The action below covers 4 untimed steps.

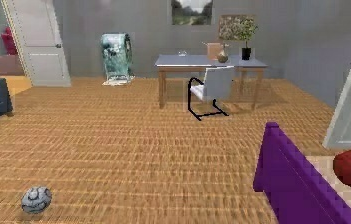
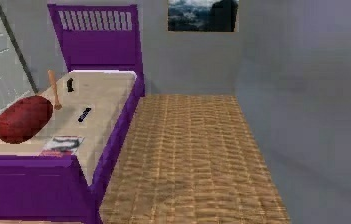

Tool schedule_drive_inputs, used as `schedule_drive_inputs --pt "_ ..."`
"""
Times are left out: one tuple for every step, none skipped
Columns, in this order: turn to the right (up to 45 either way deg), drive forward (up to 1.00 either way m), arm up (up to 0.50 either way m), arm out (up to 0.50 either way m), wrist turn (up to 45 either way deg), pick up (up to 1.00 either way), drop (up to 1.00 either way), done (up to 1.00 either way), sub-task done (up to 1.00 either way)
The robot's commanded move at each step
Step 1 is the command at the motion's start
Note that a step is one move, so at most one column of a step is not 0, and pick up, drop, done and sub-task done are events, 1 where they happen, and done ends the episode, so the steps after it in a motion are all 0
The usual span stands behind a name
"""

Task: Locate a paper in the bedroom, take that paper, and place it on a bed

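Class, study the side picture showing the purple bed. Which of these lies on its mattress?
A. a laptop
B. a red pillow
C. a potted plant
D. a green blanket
B: a rounded red pillow lies on the pale mattress of the bed, toward the arm side view's left edge; no plant, green blanket or laptop lies there.

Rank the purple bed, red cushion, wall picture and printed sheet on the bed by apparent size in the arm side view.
1. purple bed
2. red cushion and wall picture: about alike, and the picture is farther off and cut by the top edge, so unranked.
3. printed sheet, smallest.
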Motion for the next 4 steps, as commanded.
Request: schedule_drive_inputs --pt "0.0 0.2 0.0 0.0 0.0 0.0 0.0 0.0 0.0" --pt "-15.0 0.0 0.0 0.0 0.0 0.0 0.0 0.0 0.0" --pt "0.0 1.0 0.0 0.0 0.0 0.0 0.0 0.0 0.0" --pt "0.0 0.5 0.0 0.0 0.0 0.0 0.0 0.0 0.0"
